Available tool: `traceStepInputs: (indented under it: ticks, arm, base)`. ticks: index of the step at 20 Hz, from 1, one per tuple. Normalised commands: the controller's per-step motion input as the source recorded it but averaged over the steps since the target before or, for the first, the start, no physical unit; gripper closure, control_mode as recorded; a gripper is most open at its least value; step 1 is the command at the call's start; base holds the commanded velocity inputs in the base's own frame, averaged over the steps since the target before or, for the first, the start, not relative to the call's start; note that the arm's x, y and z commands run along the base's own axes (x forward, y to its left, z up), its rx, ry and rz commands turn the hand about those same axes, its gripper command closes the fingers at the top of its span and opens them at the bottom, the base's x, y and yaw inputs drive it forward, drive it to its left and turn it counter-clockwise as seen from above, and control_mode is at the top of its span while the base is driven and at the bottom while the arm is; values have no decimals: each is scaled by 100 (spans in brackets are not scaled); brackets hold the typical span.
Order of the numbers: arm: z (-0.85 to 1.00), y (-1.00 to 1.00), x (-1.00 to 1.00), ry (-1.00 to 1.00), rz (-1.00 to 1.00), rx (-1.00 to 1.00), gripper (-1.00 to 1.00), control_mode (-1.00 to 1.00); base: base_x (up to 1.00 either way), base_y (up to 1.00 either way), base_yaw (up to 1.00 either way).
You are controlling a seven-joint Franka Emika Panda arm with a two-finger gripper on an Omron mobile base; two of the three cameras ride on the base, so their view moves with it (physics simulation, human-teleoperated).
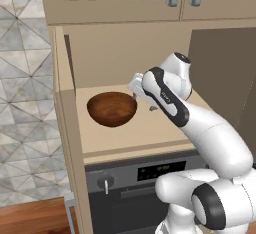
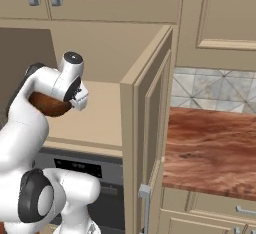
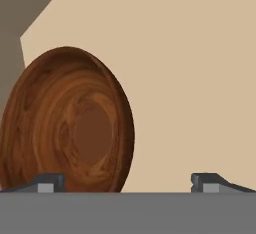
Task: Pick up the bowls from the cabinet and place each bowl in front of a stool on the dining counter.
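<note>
Robot arm reaches into an open kitchen cabinet (image 1: pixel 125 48), where a wooden bowl (image 1: pixel 112 108) sits on the shelf (image 1: pixel 130 130).

The dark brown bowl rests toward the shelf's 9 o'clock side, with the end effector (image 3: pixel 127 182) just beside its rim at 3 o'clock. In the hand view the fingertips (image 3: pixel 50 182) stand wide apart, released and gripping nothing, one overlapping the bowl's edge. A cabinet door (image 2: pixel 150 143) hangs open beside a reddish wood-grain worktop (image 2: pixel 210 148); an oven (image 1: pixel 140 183) sits below the shelf.
</note>
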Motion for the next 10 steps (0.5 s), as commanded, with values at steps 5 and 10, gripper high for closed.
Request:
traceStepInputs:
  ticks: [5,10]
  arm:
    - [-27,1,30,0,0,0,-100,-100]
    - [-23,3,19,0,0,0,-100,-100]
  base:
    - [0,0,0]
    - [0,0,0]
